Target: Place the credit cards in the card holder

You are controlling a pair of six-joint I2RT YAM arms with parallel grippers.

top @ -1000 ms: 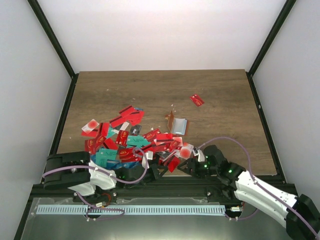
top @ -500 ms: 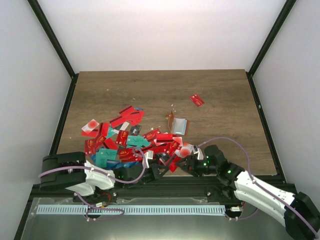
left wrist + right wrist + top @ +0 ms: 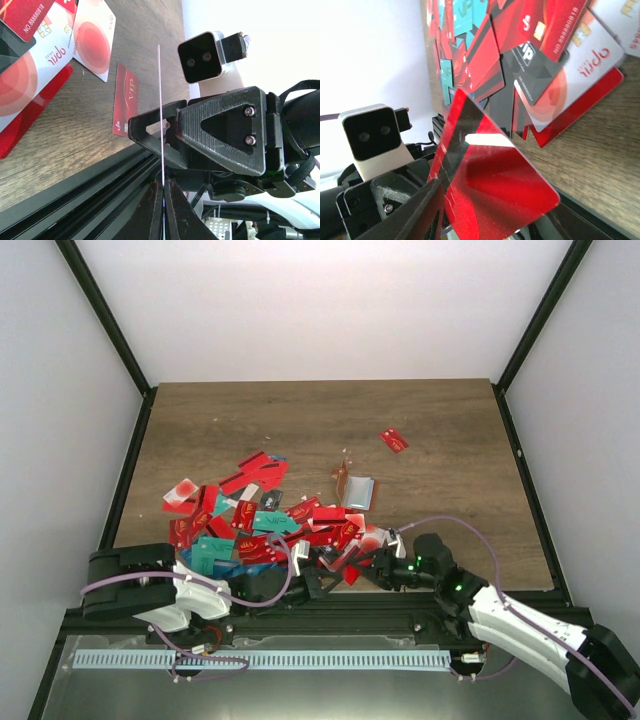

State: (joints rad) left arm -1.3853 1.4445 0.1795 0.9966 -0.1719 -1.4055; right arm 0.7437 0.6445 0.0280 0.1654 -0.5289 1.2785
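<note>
Both arms are sitting low at the near edge of the bench (image 3: pixel 450 420), tips facing each other just in front of the credit cards (image 3: pixel 250 520).

Left arm (image 3: pixel 200 590): jaws are closed on one red card (image 3: pixel 495 195), pinching it by an edge and holding it upright off the bench. In the left wrist view that card is showing edge-on as a thin pale line (image 3: pixel 160 100).

Right arm (image 3: pixel 510 620): jaws are sitting right at the same card, one finger on each side of it as far as I can see. They're not actually clamping it yet but standing apart.

Card holder (image 3: pixel 357 490) is lying on the bench, opened out, brown flap to the left and pale blue inside showing. It's sitting just right of the pile's far end, apart from both arms, with no card visibly in it.

The pile is spreading across the left-centre of the bench, mostly red, a few teal. One stray red card (image 3: pixel 394 440) is lying alone beyond the holder. Near the tips, a white card with a red circle (image 3: pixel 92 40) and a red VIP card (image 3: pixel 125 105) are lying flat.
</note>
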